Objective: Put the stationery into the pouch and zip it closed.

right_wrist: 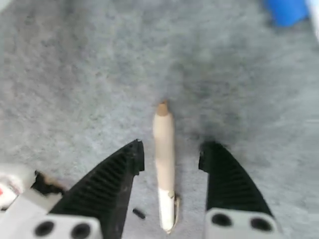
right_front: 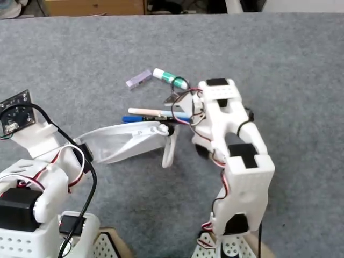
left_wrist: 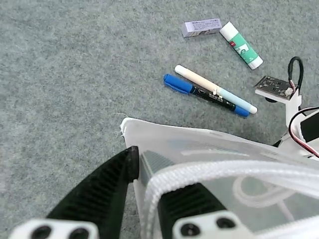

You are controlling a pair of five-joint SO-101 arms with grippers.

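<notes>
Left wrist view: the left gripper (left_wrist: 142,167) is clamped on the near edge of the white mesh pouch (left_wrist: 214,149). One black finger (left_wrist: 104,191) is outside the mesh, and the other shows through it from inside. The pouch mouth gapes away from the gripper.

Right wrist view: the right gripper (right_wrist: 172,154) hangs low over the grey carpet (right_wrist: 75,74) with its fingers (right_wrist: 117,174) apart. The cream pen (right_wrist: 163,129) lies lengthwise in the gap between them. It sits nearer one finger, and contact with either cannot be confirmed.

High view, near to far:
- The left arm (right_front: 32,183) occupies the lower left of the frame, and the right arm (right_front: 239,150) the lower right of centre.
- The pouch (right_front: 121,141) lies just left of centre, reaching from the left arm toward the right arm. Its white loop strap (right_front: 169,150) trails on the carpet.
- Just beyond the pouch, the blue pen (right_front: 131,119) and the cream pen (right_front: 153,112) lie side by side. Their right ends are hidden under the right arm.
- Farther, above centre, the glue stick (right_front: 171,78) and the lilac eraser (right_front: 138,79) lie near each other, apart from the pens.
</notes>
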